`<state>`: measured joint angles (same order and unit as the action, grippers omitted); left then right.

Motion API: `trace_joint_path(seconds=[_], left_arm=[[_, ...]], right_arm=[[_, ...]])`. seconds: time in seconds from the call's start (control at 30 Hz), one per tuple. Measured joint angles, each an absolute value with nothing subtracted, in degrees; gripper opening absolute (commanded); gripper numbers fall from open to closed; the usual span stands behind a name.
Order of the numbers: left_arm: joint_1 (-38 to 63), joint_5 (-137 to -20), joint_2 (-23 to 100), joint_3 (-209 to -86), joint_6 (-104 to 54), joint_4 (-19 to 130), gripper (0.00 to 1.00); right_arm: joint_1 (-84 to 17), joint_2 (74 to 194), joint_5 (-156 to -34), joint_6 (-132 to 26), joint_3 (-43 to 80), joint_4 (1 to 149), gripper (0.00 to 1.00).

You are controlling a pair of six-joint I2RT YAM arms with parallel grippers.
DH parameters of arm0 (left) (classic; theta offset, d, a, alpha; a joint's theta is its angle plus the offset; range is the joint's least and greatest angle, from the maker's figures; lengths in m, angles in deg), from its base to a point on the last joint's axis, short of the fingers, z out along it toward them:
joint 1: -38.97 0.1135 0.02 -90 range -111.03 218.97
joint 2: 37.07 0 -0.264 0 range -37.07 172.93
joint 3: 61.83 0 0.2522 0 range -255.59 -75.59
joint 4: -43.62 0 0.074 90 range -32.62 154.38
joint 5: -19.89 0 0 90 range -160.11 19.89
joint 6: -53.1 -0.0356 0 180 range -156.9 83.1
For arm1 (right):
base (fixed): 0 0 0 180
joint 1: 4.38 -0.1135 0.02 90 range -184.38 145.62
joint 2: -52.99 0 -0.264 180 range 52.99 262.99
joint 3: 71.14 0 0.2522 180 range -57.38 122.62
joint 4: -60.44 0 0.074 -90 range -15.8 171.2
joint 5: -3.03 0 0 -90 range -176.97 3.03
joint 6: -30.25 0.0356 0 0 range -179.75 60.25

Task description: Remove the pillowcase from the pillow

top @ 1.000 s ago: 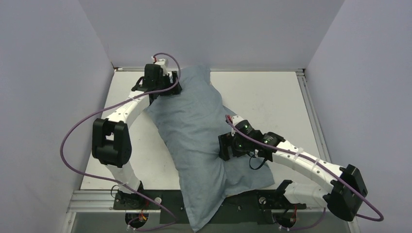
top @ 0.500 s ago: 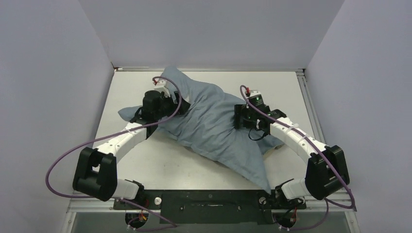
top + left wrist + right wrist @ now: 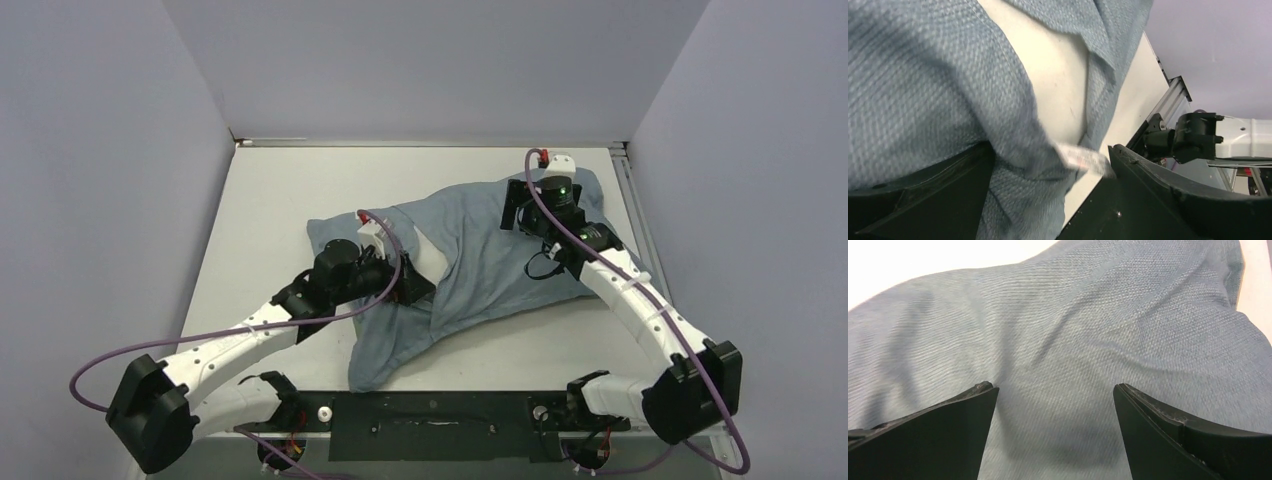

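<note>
Lying grey-blue face up, the pillowcase (image 3: pixel 480 270) sprawls rumpled on the counter (image 3: pixel 270 200), from centre out to 2 o'clock. Left claw (image 3: pixel 418 287) at its 8 o'clock edge: spread wide, cloth fold fills the gap, can't tell if gripped. Right claw (image 3: pixel 512 207) at 2 o'clock: wide, empty, over the cloth.

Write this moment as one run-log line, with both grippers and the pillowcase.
left gripper: open, pillowcase fold between jaws | right gripper: open, well above pillowcase
</note>
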<state>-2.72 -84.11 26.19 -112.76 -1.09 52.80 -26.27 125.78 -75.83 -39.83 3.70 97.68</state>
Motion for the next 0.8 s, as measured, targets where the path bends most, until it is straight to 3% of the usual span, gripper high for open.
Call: trace_joint_path(seconds=[0.03, 0.37, 0.8], left_arm=[[-3.0, -84.0, 24.6, -112.8, -1.1, 54.4, 0.99], [-2.9, -70.4, 14.1, -114.6, -2.2, 68.8, 0.96], [-3.6, -65.4, 16.8, -117.4, -2.8, 68.8, 0.96]], right_arm=[[-26.5, 124.3, -76.0, -39.9, 3.7, 97.9, 0.9], [-33.5, 112.0, -82.8, -43.0, 3.3, 97.6, 0.9], [-49.3, 118.2, -75.5, -44.1, -0.5, 94.8, 0.9]])
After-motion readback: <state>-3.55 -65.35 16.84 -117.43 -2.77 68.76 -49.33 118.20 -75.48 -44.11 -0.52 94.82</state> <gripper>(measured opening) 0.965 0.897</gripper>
